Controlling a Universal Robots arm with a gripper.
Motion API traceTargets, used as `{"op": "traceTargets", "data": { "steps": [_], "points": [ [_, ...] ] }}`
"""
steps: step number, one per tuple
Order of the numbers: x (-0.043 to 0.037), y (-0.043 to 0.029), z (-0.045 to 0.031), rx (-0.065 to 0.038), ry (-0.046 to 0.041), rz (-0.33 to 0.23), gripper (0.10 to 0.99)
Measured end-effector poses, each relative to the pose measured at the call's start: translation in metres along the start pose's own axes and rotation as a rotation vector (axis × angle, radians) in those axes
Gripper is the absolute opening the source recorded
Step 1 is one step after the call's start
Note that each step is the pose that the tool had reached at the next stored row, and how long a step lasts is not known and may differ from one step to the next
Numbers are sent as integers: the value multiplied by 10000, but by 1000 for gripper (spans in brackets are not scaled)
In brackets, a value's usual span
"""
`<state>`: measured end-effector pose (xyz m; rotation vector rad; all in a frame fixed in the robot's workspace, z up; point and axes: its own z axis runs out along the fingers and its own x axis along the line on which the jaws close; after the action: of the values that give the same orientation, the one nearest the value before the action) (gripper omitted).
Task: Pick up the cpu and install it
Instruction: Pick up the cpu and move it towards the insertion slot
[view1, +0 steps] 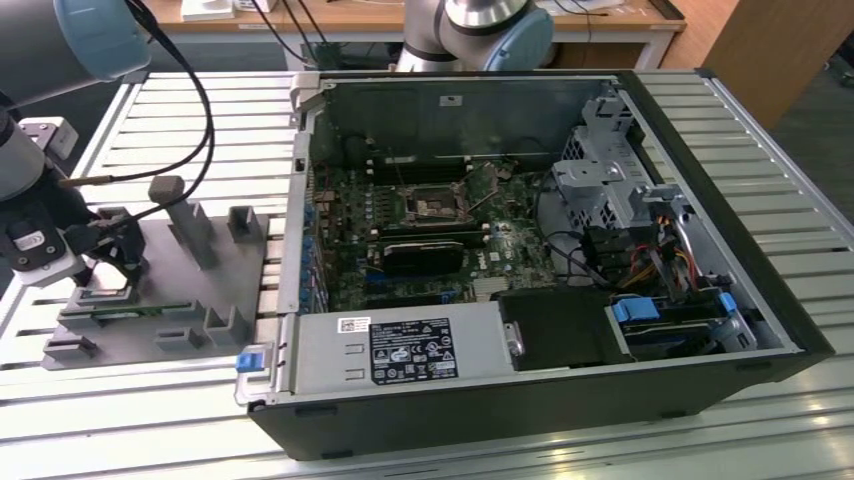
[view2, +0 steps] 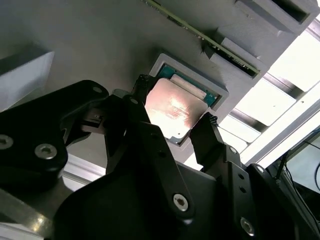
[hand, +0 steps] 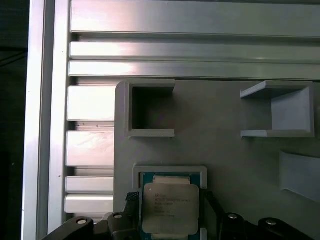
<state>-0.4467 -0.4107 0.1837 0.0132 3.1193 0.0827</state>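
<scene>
The cpu (view2: 172, 111) is a flat square chip with a shiny silver top, and it lies in a square grey holder (view2: 220, 95) on the grey fixture plate (view1: 180, 290). My gripper (view2: 175, 104) straddles it, with one black finger beside each of two opposite edges, but it is not yet shut on the chip. In the first wrist view the cpu (hand: 170, 205) covers its holder (hand: 170, 171) and my gripper (hand: 171, 206) flanks it. In the exterior view my gripper (view1: 114, 275) hangs low over the plate's left end. The open computer case (view1: 534, 250) lies at that view's right, its bare socket (view1: 434, 205) on the motherboard.
Grey upright blocks and posts (view1: 187, 225) stand on the fixture plate, and a green memory stick (view1: 127, 312) lies in a slot near the gripper. A black cable (view1: 200, 130) loops down to the arm. Slatted aluminium table (view1: 160, 410) runs all round.
</scene>
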Motion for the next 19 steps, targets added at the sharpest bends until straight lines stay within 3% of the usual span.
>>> {"op": "traceTargets", "data": {
  "steps": [8, 9, 12, 19],
  "points": [
    [0, 0, -2, -2, -2, 0, 608],
    [0, 0, -3, -2, -2, 0, 545],
    [0, 1, -18, 1, 3, 1, 545],
    [-3, 7, -141, -1, -1, 0, 545]
  ]
}}
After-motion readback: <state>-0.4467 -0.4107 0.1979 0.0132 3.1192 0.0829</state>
